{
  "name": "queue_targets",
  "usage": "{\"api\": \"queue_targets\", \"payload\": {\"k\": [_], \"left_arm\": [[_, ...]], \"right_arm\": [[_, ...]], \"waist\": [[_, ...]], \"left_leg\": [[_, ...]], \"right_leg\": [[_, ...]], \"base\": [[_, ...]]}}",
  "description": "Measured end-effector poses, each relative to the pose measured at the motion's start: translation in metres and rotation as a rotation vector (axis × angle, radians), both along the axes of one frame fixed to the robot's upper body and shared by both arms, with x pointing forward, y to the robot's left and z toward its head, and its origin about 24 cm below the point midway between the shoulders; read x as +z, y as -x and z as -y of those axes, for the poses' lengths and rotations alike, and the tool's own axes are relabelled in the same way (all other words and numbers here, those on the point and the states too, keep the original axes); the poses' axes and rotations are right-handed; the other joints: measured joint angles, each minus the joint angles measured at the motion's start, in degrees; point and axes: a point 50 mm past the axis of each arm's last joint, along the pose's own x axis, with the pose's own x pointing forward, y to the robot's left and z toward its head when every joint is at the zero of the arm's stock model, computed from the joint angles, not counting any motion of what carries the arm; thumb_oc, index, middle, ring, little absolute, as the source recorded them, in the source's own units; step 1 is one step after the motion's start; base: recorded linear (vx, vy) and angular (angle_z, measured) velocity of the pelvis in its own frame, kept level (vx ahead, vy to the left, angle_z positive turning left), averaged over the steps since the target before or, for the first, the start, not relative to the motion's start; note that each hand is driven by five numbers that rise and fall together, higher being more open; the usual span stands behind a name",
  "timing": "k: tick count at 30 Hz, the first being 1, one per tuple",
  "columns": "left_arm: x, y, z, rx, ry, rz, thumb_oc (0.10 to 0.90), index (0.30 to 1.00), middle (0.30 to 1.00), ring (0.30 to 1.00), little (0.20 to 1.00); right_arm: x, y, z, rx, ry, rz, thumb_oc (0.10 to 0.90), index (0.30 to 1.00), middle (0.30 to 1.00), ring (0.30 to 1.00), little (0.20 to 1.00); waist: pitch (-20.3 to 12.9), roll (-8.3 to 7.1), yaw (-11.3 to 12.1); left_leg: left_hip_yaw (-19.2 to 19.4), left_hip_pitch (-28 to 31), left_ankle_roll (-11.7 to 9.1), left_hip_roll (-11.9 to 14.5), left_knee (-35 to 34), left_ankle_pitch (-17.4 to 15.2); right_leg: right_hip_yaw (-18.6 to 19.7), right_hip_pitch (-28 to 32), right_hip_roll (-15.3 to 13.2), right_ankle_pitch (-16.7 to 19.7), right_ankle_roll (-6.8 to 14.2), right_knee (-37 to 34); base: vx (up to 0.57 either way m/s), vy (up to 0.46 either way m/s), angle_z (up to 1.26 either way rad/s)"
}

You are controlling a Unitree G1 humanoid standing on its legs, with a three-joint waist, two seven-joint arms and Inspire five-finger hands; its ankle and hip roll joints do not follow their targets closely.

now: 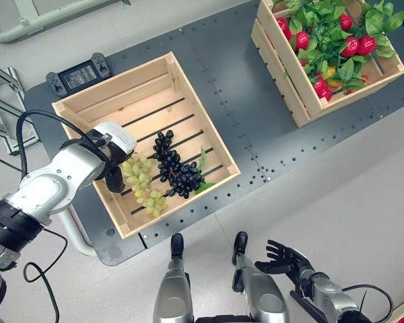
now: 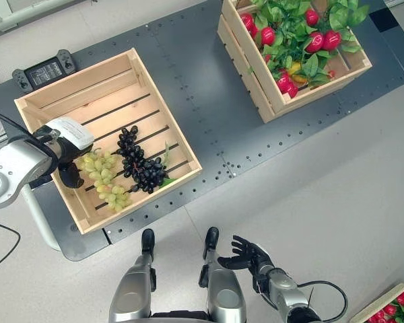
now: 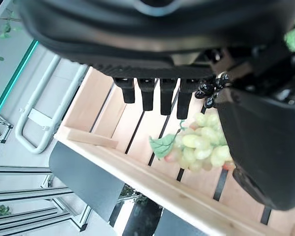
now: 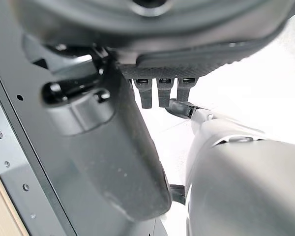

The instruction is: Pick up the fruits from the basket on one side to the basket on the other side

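Observation:
A pale wooden crate (image 1: 87, 101) on the left of the dark table holds a bunch of green grapes (image 1: 145, 185) and a bunch of black grapes (image 1: 177, 168), lying side by side on its slats. My left hand (image 1: 114, 158) hangs over the crate's left wall, just beside the green grapes (image 3: 201, 147). It is open, its fingers (image 3: 147, 96) straight above the slats and holding nothing. A second crate (image 1: 283, 74) at the far right is full of red fruits (image 1: 355, 46) and green leaves. My right hand (image 1: 289, 259) is open and idle, low by the near edge.
A handheld controller (image 1: 79, 74) lies on the table behind the left crate. A metal frame (image 1: 27, 23) stands on the floor at the far left. The corner of another crate with red fruit (image 2: 390, 309) shows at the near right. Bare table (image 1: 242, 128) separates the two crates.

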Motion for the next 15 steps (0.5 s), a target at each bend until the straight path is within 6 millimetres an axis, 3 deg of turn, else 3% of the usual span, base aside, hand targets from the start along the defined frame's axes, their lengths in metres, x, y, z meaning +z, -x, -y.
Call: {"api": "queue_targets", "payload": {"k": [8, 15], "left_arm": [[-0.002, -0.01, -0.007, -0.049, -0.03, 0.084, 0.8, 0.9, 0.9, 0.9, 0.9], [-0.035, -0.022, -0.014, -0.057, -0.049, 0.082, 0.8, 0.9, 0.9, 0.9, 0.9]], "right_arm": [[0.0, -0.002, -0.004, -0.018, -0.028, 0.014, 0.8, 0.9, 0.9, 0.9, 0.9], [-0.002, -0.001, -0.006, -0.013, -0.027, 0.001, 0.8, 0.9, 0.9, 0.9, 0.9]], "waist": [[-0.1, -1.74, -0.4], [-0.1, -2.34, -0.7]], "left_leg": [[0.0, -0.1, 0.0, 0.1, 0.3, 0.0], [0.2, 0.0, 0.0, 0.1, 0.4, 0.0]], "right_leg": [[0.1, 0.0, 0.1, 0.1, -0.1, 0.0], [0.3, 0.0, 0.1, 0.3, -0.2, 0.0]], "base": [[0.01, -0.01, 0.0], [0.0, 0.0, 0.0]]}}
